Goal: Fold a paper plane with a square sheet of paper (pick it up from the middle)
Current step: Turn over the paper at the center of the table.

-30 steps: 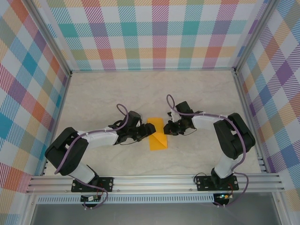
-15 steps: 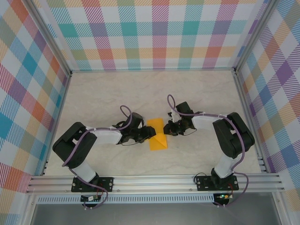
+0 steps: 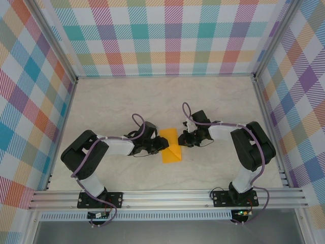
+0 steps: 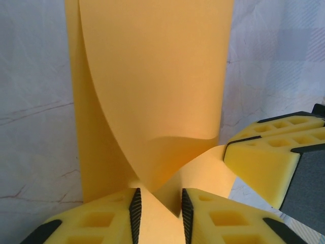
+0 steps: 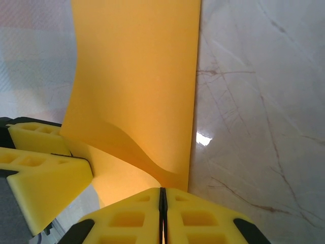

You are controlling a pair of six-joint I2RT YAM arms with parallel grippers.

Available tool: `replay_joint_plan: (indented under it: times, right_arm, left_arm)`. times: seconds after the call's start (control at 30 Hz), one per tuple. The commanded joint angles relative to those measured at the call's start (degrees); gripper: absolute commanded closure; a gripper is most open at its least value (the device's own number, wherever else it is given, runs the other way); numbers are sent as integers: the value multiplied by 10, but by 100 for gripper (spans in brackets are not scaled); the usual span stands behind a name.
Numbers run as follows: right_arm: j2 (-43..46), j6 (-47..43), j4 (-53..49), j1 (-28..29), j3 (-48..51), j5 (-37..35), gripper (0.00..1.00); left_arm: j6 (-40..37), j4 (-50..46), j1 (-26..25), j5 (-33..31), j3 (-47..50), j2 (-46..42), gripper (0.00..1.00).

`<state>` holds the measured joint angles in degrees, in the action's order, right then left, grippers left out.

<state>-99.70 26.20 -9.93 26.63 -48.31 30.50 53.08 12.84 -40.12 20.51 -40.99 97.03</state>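
Note:
The square sheet of paper (image 3: 170, 147), orange-yellow, lies mid-table folded into a narrow upright strip with a diagonal flap at its lower half. My left gripper (image 3: 162, 144) meets its left edge. In the left wrist view the jaws (image 4: 158, 216) stand a finger-width apart around a raised ridge of the sheet (image 4: 152, 91). My right gripper (image 3: 183, 140) is at the sheet's right edge. In the right wrist view it (image 5: 162, 216) is shut, pinching the lifted corner of the sheet (image 5: 137, 76). The paper plane is still being folded.
Pale marble tabletop (image 3: 218, 101) surrounds the sheet. Checked walls on aluminium posts (image 3: 76, 79) close off the left, back and right. A rail (image 3: 167, 195) carrying both arm bases runs along the near edge. The two grippers sit close together over the sheet.
The left gripper's jaws have narrowed around the paper ridge and the left arm's elbow has swung rightward. The right gripper and the sheet have stayed put.

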Motion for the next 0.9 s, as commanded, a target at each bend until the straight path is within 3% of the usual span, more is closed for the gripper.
replay_joint_plan:
  times: [0.0, 0.43, 0.6, 0.87]
  right_arm:
    - [-7, 2, 2, -4, 8, 8, 89]
    - [-2, -3, -1, -5, 8, 19, 88]
    - [7, -2, -2, -5, 10, 29, 80]
    - [85, 15, -32, -6, 9, 0, 64]
  left_arm:
    - [-15, 6, -7, -1, -19, 6, 73]
    - [-3, -4, -7, -21, -27, 11, 72]
    - [0, -4, -6, -27, -25, 11, 74]
    - [-4, -8, -6, -31, -23, 3, 89]
